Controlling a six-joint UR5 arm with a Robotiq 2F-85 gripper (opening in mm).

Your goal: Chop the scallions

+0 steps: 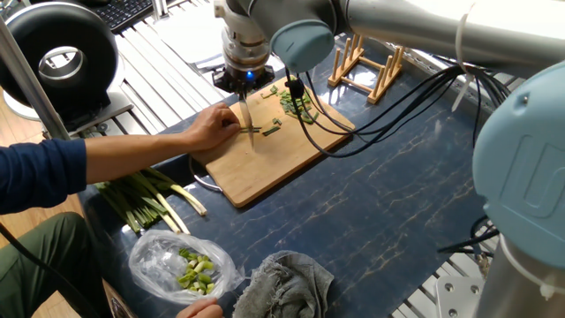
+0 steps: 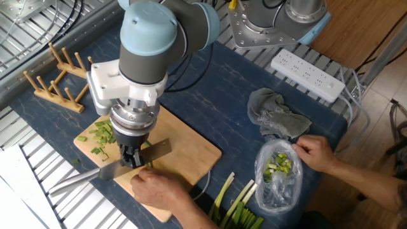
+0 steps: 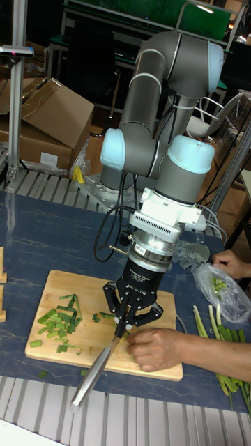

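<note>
Gripping the knife (image 2: 108, 169) shut, gripper (image 3: 130, 321) poised above scallions (image 1: 253, 130), stalks crosswise under blade, pinned by hand (image 3: 158, 348).

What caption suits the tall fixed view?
Robot gripper holds a knife over scallions steadied by a hand on a cutting board.

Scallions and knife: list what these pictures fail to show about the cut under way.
- Where the knife edge meets the scallions: hidden by the gripper in the tall view and the other fixed view; too small in the first fixed view.
- The pinned ends of the stalks: covered by the person's hand in all three views.
- Where the knife blade meets the handle: buried between the closed fingers.
- The cutting board near corner: behind the hand in the other fixed view.
</note>
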